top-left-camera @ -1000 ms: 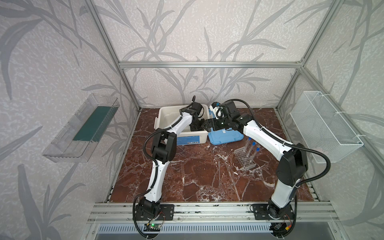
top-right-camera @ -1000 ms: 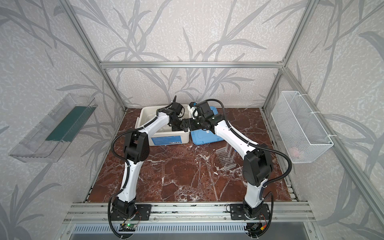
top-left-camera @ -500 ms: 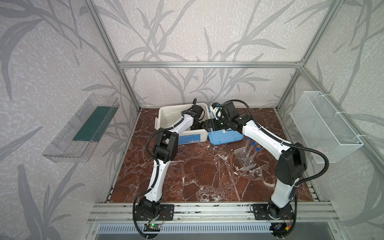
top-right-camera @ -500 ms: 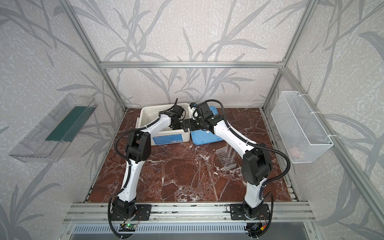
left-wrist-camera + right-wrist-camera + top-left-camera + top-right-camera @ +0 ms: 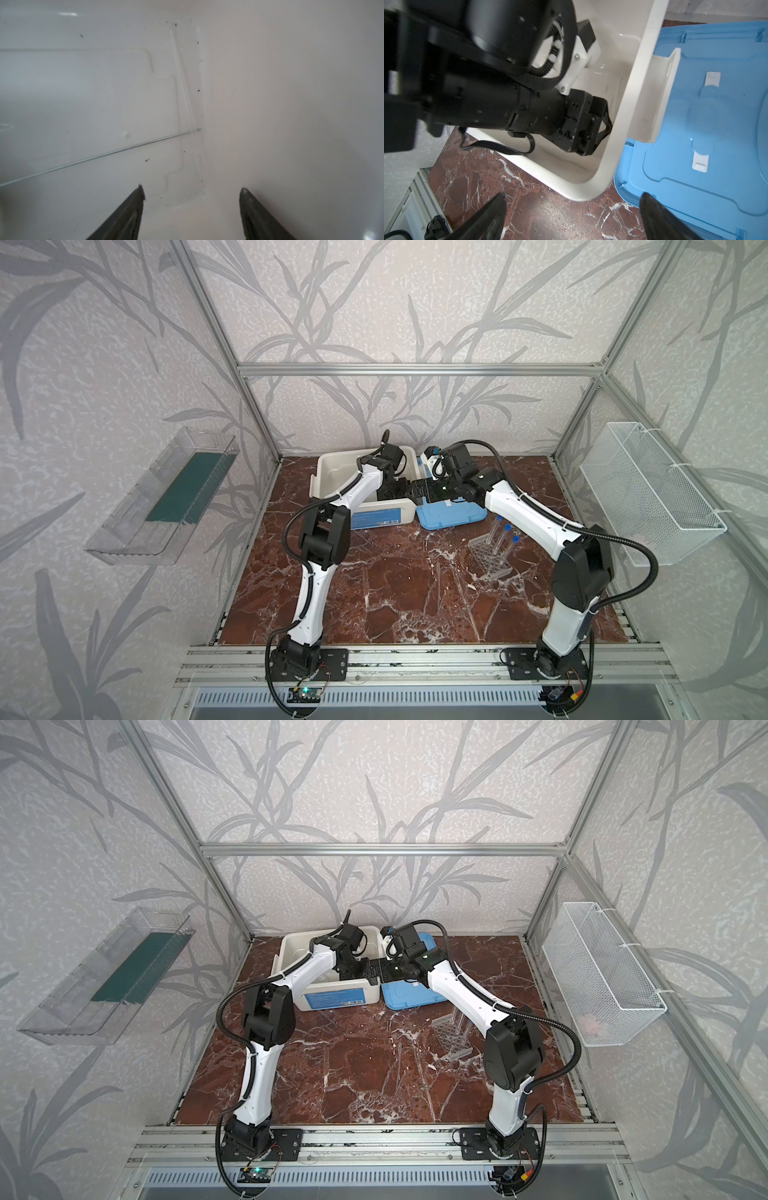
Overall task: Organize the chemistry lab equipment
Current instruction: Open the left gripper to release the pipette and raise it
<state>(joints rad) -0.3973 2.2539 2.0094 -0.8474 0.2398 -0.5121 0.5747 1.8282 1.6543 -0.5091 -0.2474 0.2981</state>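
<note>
Inside, left gripper point(image 5: 192, 189) spread wide, empty, near thin clear pipettes point(image 5: 104, 155) on the white tub point(image 5: 291, 104) floor, only left wrist showing them, both top views showing tube rack point(image 5: 490, 560) holding test tubes point(image 5: 502, 540), right gripper point(image 5: 573, 195) released at tub rim.

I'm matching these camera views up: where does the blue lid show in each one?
Top view: lid at centre back, just right of the tub.
Top view: lid at centre back again, right of the tub.
Left wrist: not in it; only the tub's inside shows.
Right wrist: lid fills the right side, beside the tub's rim.
Shared landmark: the white tub.
</note>
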